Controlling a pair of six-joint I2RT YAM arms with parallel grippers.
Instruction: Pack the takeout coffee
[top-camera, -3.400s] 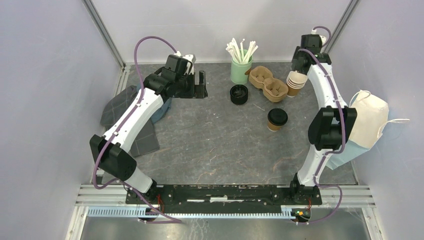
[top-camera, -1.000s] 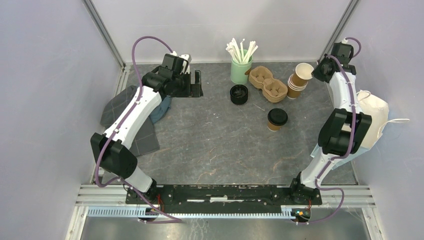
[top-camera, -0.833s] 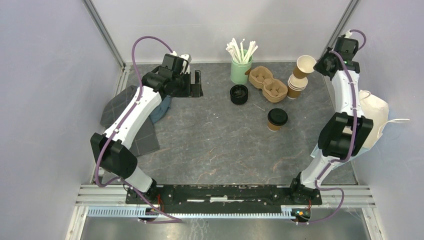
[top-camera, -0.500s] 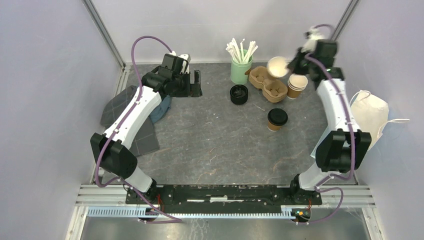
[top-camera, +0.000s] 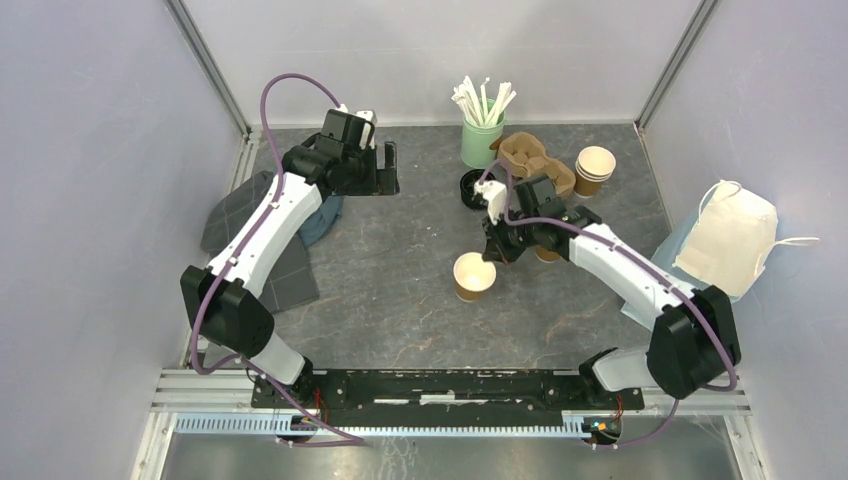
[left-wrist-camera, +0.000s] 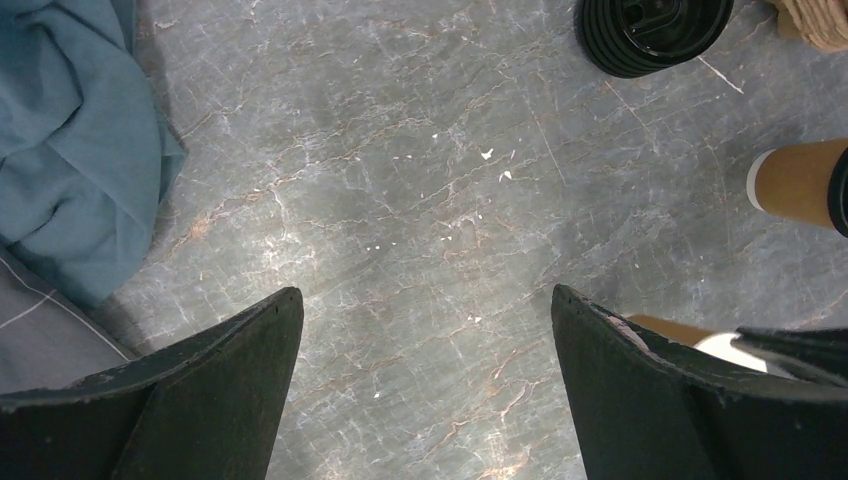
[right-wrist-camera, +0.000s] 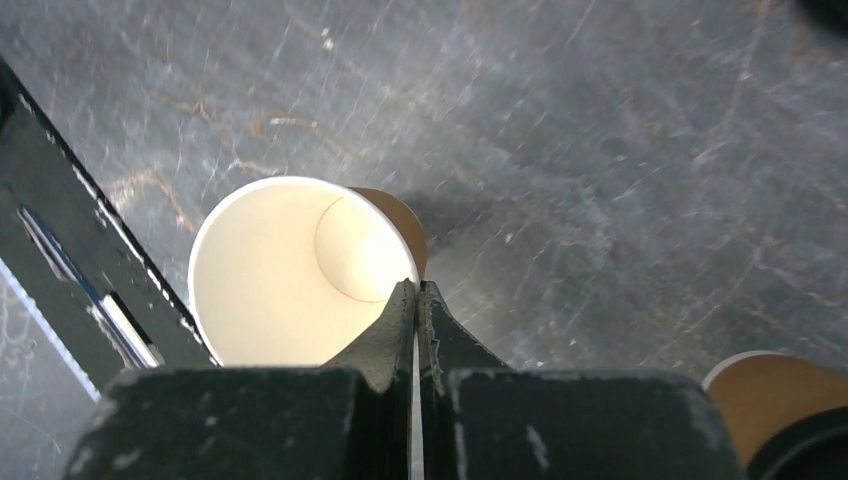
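1. the right claw (right-wrist-camera: 415, 300) is clenched on the rim of a lidless cup (top-camera: 473, 275), one finger inside its cream wall and one outside. the cup hangs upright at mid-desk; whether its base touches the surface cannot be told.
2. the left claw (left-wrist-camera: 425, 295) is spread wide and holds nothing. it hovers over bare stone at the far left, beside a blue cloth (left-wrist-camera: 70, 140).
3. a lidded coffee cup (left-wrist-camera: 795, 183), brown with a black top, sits on the desk just right of the right claw. in the overhead view the right arm mostly hides it.
4. the desk (top-camera: 400, 300) is dark, veined grey stone.
5. along its far edge stand a green holder of white stirrers (top-camera: 482, 140), a pulp cup carrier (top-camera: 520, 152) and a stack of lidless cups (top-camera: 594, 168). a stack of black lids (left-wrist-camera: 650, 35) lies just nearer.
6. a grey cloth (top-camera: 235, 225) lies at the left edge, a cream bag (top-camera: 735, 235) at the right.
7. pale walls (top-camera: 100, 200) enclose the scene.
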